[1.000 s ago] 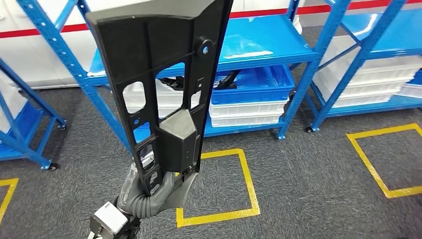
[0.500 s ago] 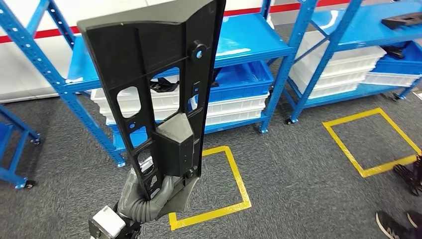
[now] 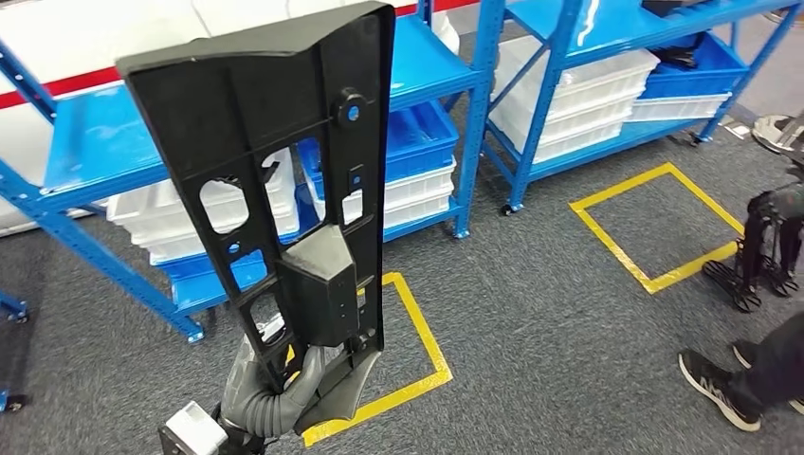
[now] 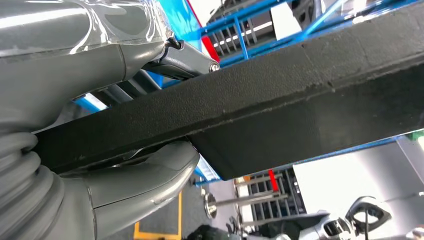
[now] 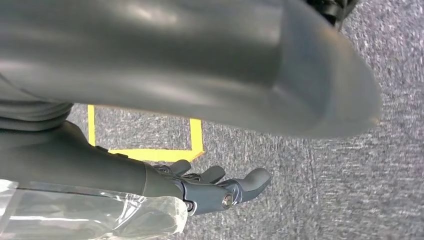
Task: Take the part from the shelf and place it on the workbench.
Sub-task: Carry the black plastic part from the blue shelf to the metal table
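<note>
The part (image 3: 275,171) is a long black plastic panel with several cut-outs and a boxy bulge low down. It stands upright in front of me in the head view. My left hand (image 3: 284,389) grips it at its lower end, fingers wrapped around the edge. In the left wrist view the part (image 4: 280,100) runs across as a thick black bar, clamped between the thumb and fingers of my left hand (image 4: 100,190). My right hand (image 5: 210,187) hangs over the grey carpet with its fingers loosely apart and nothing in it.
Blue shelves (image 3: 85,161) with white bins (image 3: 569,95) stand behind the part. Yellow squares (image 3: 654,227) are taped on the carpet. A person's shoes (image 3: 721,389) are at the lower right, near a dark footed object (image 3: 768,246).
The whole picture has shifted: the shelves slid left and up, so the camera turned right. A person's shoes came into view. My left hand still holds the part the same way.
</note>
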`<state>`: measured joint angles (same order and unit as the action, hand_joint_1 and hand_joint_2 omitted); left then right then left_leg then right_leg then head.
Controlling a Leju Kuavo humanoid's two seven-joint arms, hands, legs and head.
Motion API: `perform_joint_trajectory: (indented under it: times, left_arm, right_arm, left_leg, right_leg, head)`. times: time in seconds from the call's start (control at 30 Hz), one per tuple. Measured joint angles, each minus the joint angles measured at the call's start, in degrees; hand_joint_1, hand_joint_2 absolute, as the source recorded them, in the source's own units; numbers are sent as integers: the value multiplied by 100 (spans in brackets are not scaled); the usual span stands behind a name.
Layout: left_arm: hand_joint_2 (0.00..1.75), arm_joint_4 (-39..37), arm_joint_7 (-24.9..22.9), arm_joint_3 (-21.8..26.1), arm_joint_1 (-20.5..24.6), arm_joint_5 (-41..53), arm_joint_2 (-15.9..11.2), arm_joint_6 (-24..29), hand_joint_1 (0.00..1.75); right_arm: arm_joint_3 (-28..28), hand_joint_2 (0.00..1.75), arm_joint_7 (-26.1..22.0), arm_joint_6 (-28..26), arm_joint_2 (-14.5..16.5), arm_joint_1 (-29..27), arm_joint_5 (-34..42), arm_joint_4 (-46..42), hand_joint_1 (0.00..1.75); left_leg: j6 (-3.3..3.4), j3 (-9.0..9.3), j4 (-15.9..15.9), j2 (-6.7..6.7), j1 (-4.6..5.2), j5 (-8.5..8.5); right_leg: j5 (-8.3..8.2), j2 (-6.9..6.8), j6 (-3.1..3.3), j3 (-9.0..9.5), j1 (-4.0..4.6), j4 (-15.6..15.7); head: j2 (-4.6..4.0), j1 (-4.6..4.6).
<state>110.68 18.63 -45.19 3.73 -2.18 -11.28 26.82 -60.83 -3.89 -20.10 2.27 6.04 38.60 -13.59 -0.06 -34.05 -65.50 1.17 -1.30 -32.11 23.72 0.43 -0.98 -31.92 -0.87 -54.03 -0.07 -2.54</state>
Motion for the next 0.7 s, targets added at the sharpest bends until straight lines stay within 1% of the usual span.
perform_joint_trajectory:
  times: [0.03, 0.07, 0.1, 0.13, 0.17, 0.2, 0.23, 0.27, 0.3, 0.33, 0.37, 0.4, 0.43, 0.47, 0.5, 0.53, 0.57, 0.6, 0.63, 0.67, 0.7]
  left_arm:
    - [175, 0, 1, 13, -17, -2, 0, 0, 175]
    - [175, 0, 1, 24, -29, -3, -1, 0, 175]
    - [175, 0, 1, 33, -35, -3, -1, 0, 175]
    - [175, 0, 1, 39, -35, -3, -2, -1, 175]
    - [175, 0, 1, 46, -34, -2, -2, -2, 175]
    - [175, 0, 1, 52, -33, -2, -2, -4, 175]
    - [175, 1, 1, 59, -29, -2, -2, -6, 175]
    - [175, 1, 1, 63, -27, -2, -2, -9, 175]
    - [175, 2, 1, 67, -24, -2, -2, -13, 175]
    - [175, 2, 1, 69, -16, -1, -2, -16, 175]
    - [175, 2, 2, 70, -6, 2, 1, -19, 175]
    - [175, 2, 4, 72, 4, 7, 3, -21, 175]
    - [175, 2, 9, 73, 12, 11, 7, -22, 175]
    - [175, 2, 13, 74, 16, 15, 9, -21, 175]
    - [175, 2, 16, 79, 15, 17, 10, -18, 175]
    - [175, 2, 19, 83, 13, 20, 10, -14, 175]
    - [175, 2, 19, 90, 12, 24, 10, -9, 175]
    - [175, 2, 19, 102, 10, 31, 9, -5, 175]
    - [175, 4, 19, 113, 8, 37, 9, -4, 175]
    - [175, 12, 19, 129, 4, 44, 9, -4, 175]
    - [175, 28, 18, 152, 1, 51, 8, -4, 175]
  right_arm:
    - [0, 0, 6, -1, -1, 1, 0, 0, 0]
    - [0, 0, 15, -1, -3, -2, -1, 0, 0]
    - [0, 0, 26, -1, -7, -6, -1, 0, 0]
    - [0, 0, 34, -4, -11, -9, -2, 0, 0]
    - [0, 0, 37, -7, -16, -9, -4, 0, 0]
    - [0, 0, 32, -9, -18, -4, -5, 0, 0]
    - [0, 0, 21, -11, -19, 3, -6, 0, 0]
    - [0, 0, 9, -10, -19, 9, -7, 0, 0]
    - [0, 0, -4, -4, -19, 13, -7, 0, 0]
    - [0, 0, -13, 9, -23, 14, -8, 0, 0]
    - [0, 0, -18, 29, -38, 15, -10, 0, 0]
    - [0, 0, -22, 49, -51, 23, -14, 0, 0]
    - [0, 0, -23, 66, -65, 40, -17, 0, 0]
    - [0, 0, -23, 78, -77, 63, -21, 0, 0]
    - [0, 0, -24, 83, -80, 90, -27, 0, 0]
    - [0, 0, -23, 85, -82, 112, -37, 0, 0]
    - [-1, 0, -23, 85, -85, 125, -50, 0, 0]
    - [-1, 0, -22, 81, -85, 132, -63, 0, 0]
    - [-2, 0, -20, 76, -85, 138, -74, 0, 0]
    - [-2, 0, -19, 72, -85, 149, -81, 0, 0]
    - [-2, 0, -18, 68, -84, 169, -88, 0, 0]
  left_leg:
    - [10, -195, -407, -36, 10, -148]
    - [29, -315, -636, -54, 23, -191]
    - [64, -317, -616, -69, 39, -112]
    - [113, -202, -349, -97, 63, 71]
    - [176, -2, 87, -183, 93, 309]
    - [244, 200, 531, -308, 117, 502]
    - [283, 346, 870, -404, 137, 638]
    - [307, 421, 1062, -474, 152, 701]
    - [313, 432, 1117, -476, 164, 702]
    - [313, 427, 1134, -423, 166, 720]
    - [326, 433, 1157, -371, 160, 741]
    - [343, 440, 1183, -314, 147, 761]
    - [360, 446, 1207, -249, 133, 780]
    - [369, 450, 1220, -178, 130, 788]
    - [378, 446, 1222, -109, 134, 786]
    - [382, 444, 1221, -33, 139, 785]
    - [383, 442, 1220, 38, 142, 782]
    - [382, 443, 1220, 103, 142, 779]
    - [376, 446, 1217, 160, 139, 776]
    - [365, 451, 1213, 210, 135, 769]
    - [348, 456, 1208, 256, 139, 760]
  right_leg:
    - [-7, 56, 16, -10, 22, -1]
    - [-12, 114, 26, -17, 47, -1]
    - [-17, 172, 33, -16, 71, -2]
    - [-20, 237, 36, -10, 89, -2]
    - [-22, 298, 36, -1, 98, -2]
    - [-27, 352, 31, 2, 113, -6]
    - [-32, 406, 20, -7, 118, -11]
    - [-41, 451, 2, -23, 116, -14]
    - [-55, 495, -23, -44, 111, -13]
    - [-69, 542, -51, -64, 98, -8]
    - [-62, 540, -76, -80, 91, -27]
    - [-2, 476, -102, -125, 96, -114]
    - [125, 373, -126, -217, 100, -311]
    - [312, 242, -149, -360, 96, -630]
    - [528, 138, -175, -553, 89, -1045]
    - [697, 85, -199, -734, 71, -1444]
    - [781, 60, -219, -848, 54, -1708]
    - [754, 41, -235, -852, 38, -1754]
    - [625, 17, -245, -729, 23, -1547]
    - [441, -42, -250, -502, 12, -1147]
    - [285, -161, -247, -256, 9, -694]
  head:
    - [0, -2]
    - [0, -4]
    - [0, -3]
    - [0, -3]
    - [0, -3]
    - [0, -2]
    - [0, -3]
    - [0, -2]
    - [0, -1]
    - [0, -2]
    - [0, -2]
    - [0, 7]
    - [0, 18]
    - [0, 28]
    - [0, 40]
    - [0, 42]
    - [0, 43]
    - [0, 43]
    - [0, 44]
    - [0, 44]
    - [0, 46]
